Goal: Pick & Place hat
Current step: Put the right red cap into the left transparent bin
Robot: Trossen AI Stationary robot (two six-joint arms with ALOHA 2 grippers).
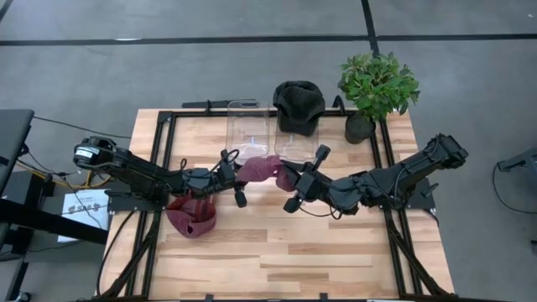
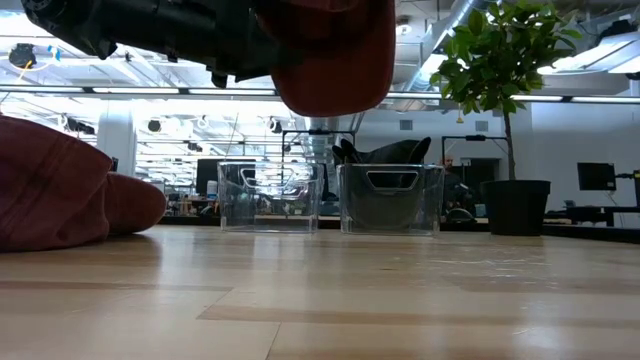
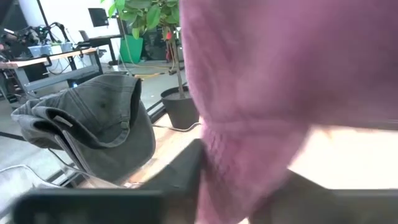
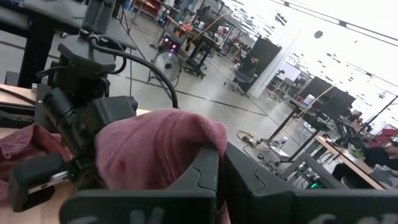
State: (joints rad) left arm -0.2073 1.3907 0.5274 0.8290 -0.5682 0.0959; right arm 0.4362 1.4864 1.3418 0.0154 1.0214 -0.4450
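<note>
Overhead, right end effector (image 1: 287,178) pinches maroon hat (image 1: 262,168).

Grey concrete floor (image 1: 210,75) around the wooden table (image 1: 336,260), crossed by dark seam lines. Black office chair (image 1: 13,134) at the left edge; white sheet of paper (image 1: 84,205) on the floor beside it. Beyond the far edge, an open workshop hall: white ceiling with rows of strip lights (image 2: 150,90) and exposed ducts (image 2: 450,20), white pillar (image 2: 118,135) far left, desks with dark monitors (image 2: 596,176) far right. Black partition panels (image 4: 264,59) and further workbenches (image 3: 56,59) behind.
</note>
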